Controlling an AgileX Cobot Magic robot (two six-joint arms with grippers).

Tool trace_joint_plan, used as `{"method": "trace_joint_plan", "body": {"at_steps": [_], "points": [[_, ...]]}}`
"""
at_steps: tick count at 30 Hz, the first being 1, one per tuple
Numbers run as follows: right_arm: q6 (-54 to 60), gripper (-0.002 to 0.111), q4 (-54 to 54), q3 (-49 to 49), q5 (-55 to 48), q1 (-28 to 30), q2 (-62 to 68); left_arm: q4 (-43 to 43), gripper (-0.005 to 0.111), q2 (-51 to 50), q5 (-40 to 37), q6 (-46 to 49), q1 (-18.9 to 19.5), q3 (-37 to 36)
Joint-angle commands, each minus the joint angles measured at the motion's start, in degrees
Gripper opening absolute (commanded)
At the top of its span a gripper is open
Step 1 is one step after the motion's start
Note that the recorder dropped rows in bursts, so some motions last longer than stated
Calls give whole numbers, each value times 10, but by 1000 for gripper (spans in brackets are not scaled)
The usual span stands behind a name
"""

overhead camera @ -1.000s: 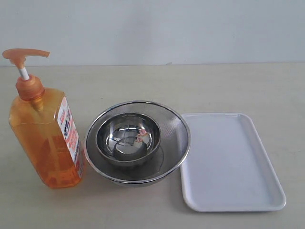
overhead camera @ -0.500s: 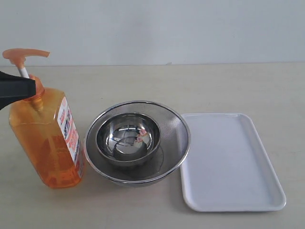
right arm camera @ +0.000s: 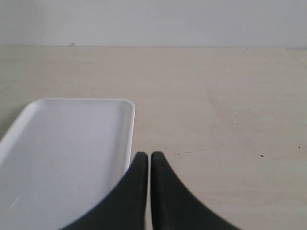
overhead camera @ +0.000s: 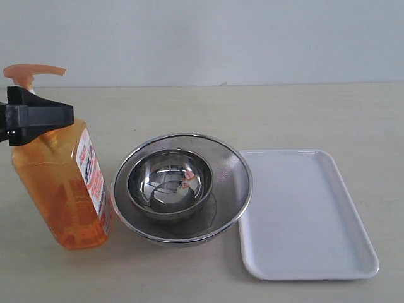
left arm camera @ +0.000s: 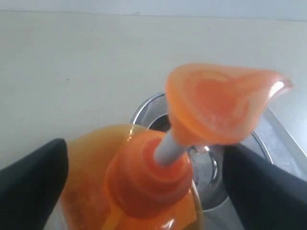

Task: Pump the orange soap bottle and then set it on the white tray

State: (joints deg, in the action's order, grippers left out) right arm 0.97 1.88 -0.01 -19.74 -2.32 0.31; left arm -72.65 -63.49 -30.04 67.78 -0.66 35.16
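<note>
The orange soap bottle [overhead camera: 60, 189] stands upright at the table's left, its pump head [overhead camera: 33, 71] raised on the white stem. My left gripper [overhead camera: 62, 117] reaches in from the left at neck height, just under the pump head. In the left wrist view its black fingers [left arm camera: 33, 184] stand wide on either side of the bottle's collar [left arm camera: 144, 179], open, with gaps on both sides. The white tray [overhead camera: 306, 214] lies at the right with nothing on it. My right gripper [right arm camera: 146, 155] is shut on nothing, over the table beside the tray's [right arm camera: 62, 153] rim.
A small steel bowl [overhead camera: 169, 180] sits inside a larger steel mesh bowl [overhead camera: 230, 170], between the bottle and the tray, close to both. Bare table stretches behind them to the pale wall.
The left gripper came into the exterior view from the left edge and moved right, level with the bottle's neck. Bottle, bowls and tray have not moved.
</note>
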Motion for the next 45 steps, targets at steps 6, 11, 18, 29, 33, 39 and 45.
{"method": "trace_joint_plan", "body": {"at_steps": [6, 11, 18, 29, 33, 39, 45], "points": [[2, 0, -1, 0, 6, -1, -3, -20, 38, -9, 14, 14, 1, -1], [2, 0, -1, 0, 6, -1, -3, -19, 5, -9, 14, 40, 1, -1], [2, 0, -1, 0, 6, -1, -3, 46, 5, -8, 9, 76, 1, 1], [2, 0, -1, 0, 6, -1, -3, 187, 5, 18, -89, 115, 1, 68], [2, 0, -1, 0, 6, -1, -3, 218, 5, 18, -117, 120, 1, 89], [2, 0, -1, 0, 6, -1, -3, 262, 5, 14, -123, 152, 1, 96], [2, 0, -1, 0, 6, -1, -3, 214, 5, -3, -155, 203, 1, 96]]}}
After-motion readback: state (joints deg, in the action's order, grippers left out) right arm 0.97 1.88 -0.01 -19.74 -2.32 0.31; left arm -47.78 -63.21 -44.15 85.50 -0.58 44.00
